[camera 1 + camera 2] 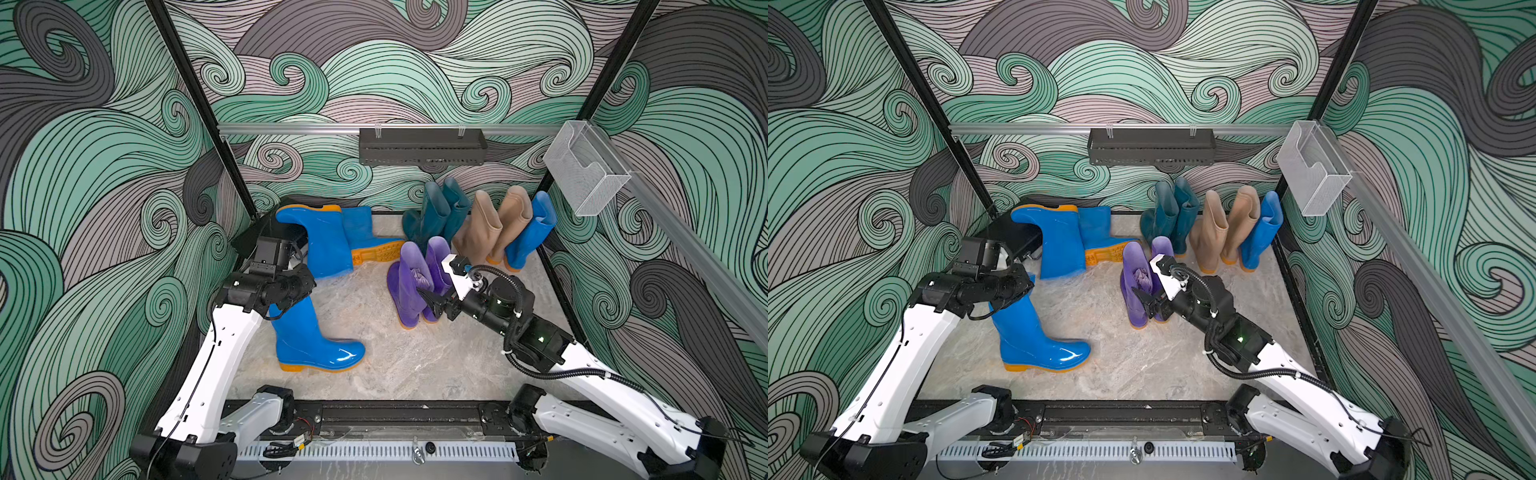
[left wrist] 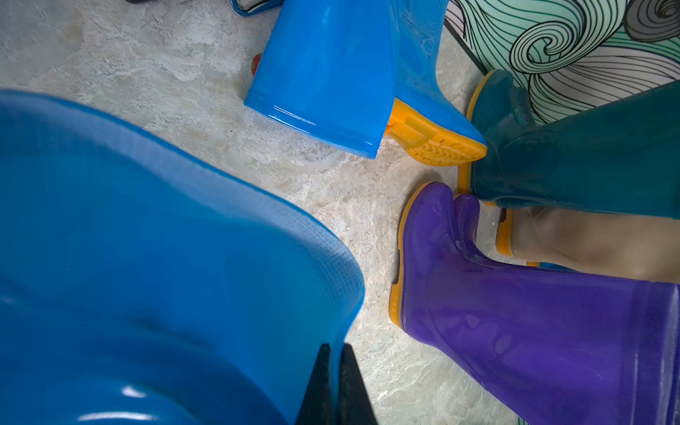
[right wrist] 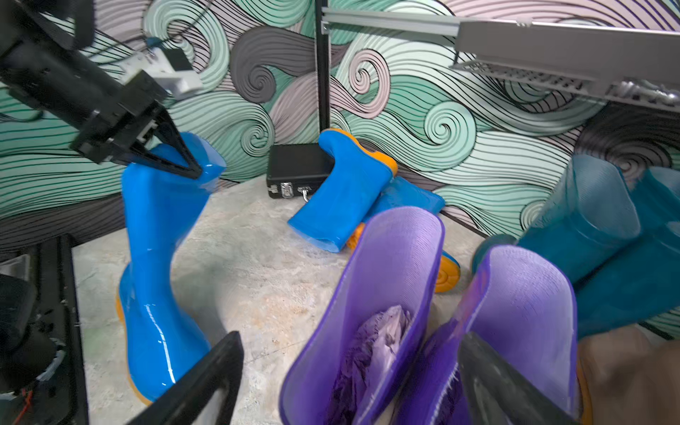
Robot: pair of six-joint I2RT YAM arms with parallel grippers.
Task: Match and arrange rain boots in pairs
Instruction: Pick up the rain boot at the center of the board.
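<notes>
A bright blue rain boot (image 1: 309, 345) stands upright at the front left. My left gripper (image 3: 195, 170) is shut on its top rim (image 2: 335, 353). The purple pair (image 1: 409, 286) stands mid-floor, and my right gripper (image 3: 349, 382) is open over it. Both fingers are outside the purple boots. Two blue boots (image 1: 328, 241) lie at the back left. The teal pair (image 1: 436, 212), the beige pair (image 1: 494, 228) and one blue boot (image 1: 532, 232) stand along the back right.
A flat black case (image 3: 294, 165) lies in the back left corner under a lying blue boot. A black shelf (image 1: 422, 147) and a clear holder (image 1: 586, 170) hang on the wall rails. Bare marble floor (image 1: 436, 361) spreads across the front middle.
</notes>
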